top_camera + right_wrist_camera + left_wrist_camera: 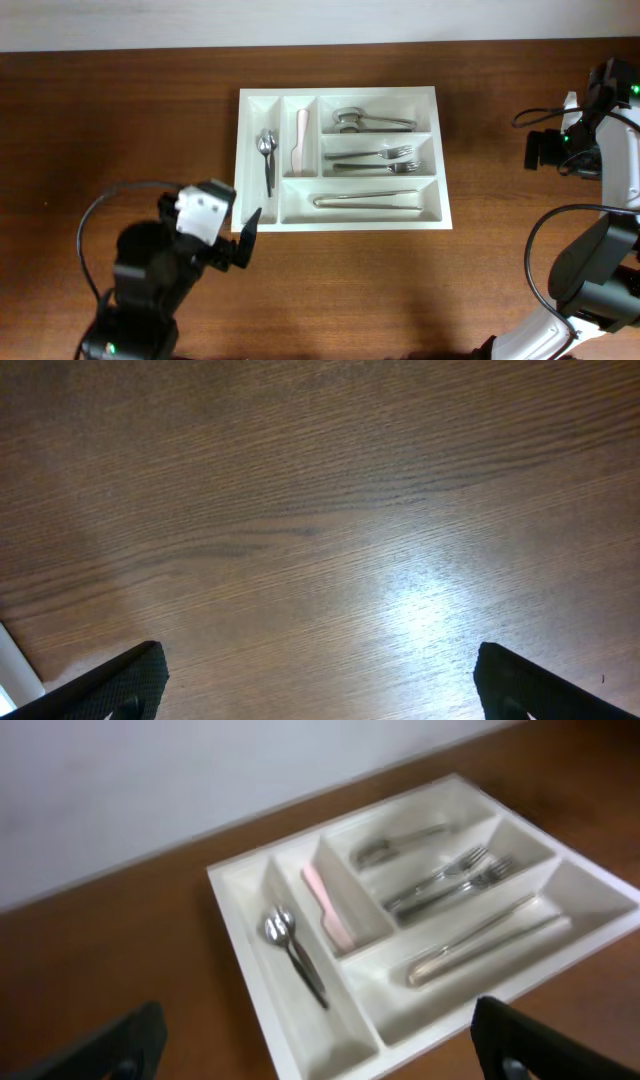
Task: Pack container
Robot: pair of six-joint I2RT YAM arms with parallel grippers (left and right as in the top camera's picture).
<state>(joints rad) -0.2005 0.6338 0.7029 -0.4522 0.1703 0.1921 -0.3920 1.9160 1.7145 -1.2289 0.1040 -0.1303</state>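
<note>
brown wood table (320, 510), pale wall (100, 780); container (345, 226) centre; left pincer (318, 1020), right pincer (320, 660) spread, empty

The container (350, 225) holds spoons (267, 150) and forks (385, 160), the left pincer (246, 240) spread wide just beside its corner.

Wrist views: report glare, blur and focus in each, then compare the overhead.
Right wrist: a bright glare patch on the table, with the grain otherwise sharp. Left wrist: soft throughout, with the container and its forks smeared. Overhead: even light, fairly crisp.
</note>
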